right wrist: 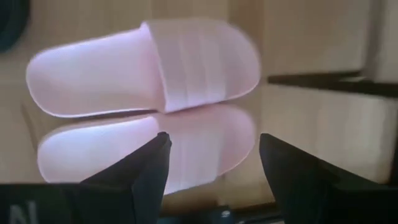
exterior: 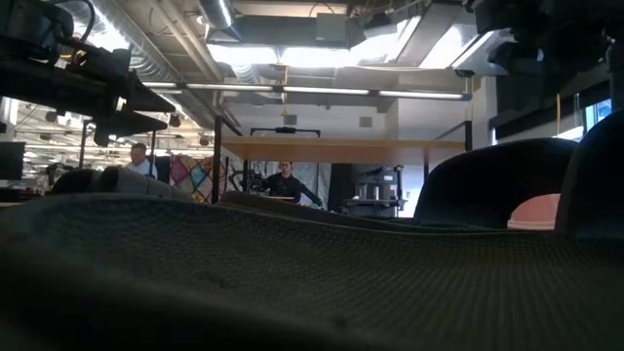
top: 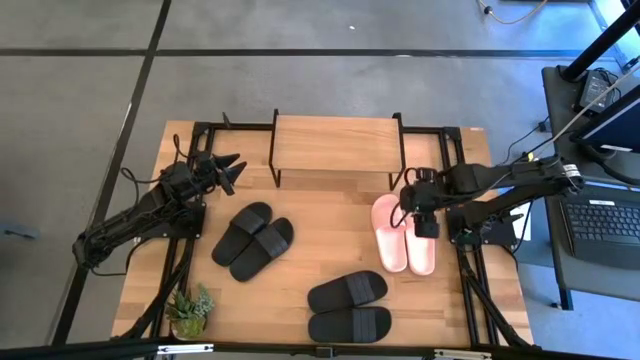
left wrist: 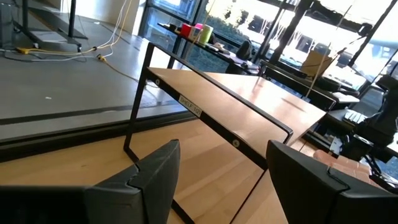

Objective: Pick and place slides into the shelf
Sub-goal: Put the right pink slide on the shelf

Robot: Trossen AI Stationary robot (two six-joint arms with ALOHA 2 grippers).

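Your right gripper (top: 425,222) hung, jaws released, above the pale pink rubber slides (top: 404,234) lying beside the wooden-topped, black-framed shelf (top: 336,143); your left gripper (top: 230,170) waited released left of it.

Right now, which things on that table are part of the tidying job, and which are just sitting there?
Part of the job:
- pink slides
- black slides near the left arm
- black slides at the table's front
- shelf

Just sitting there:
- small potted plant
- laptop beside the table
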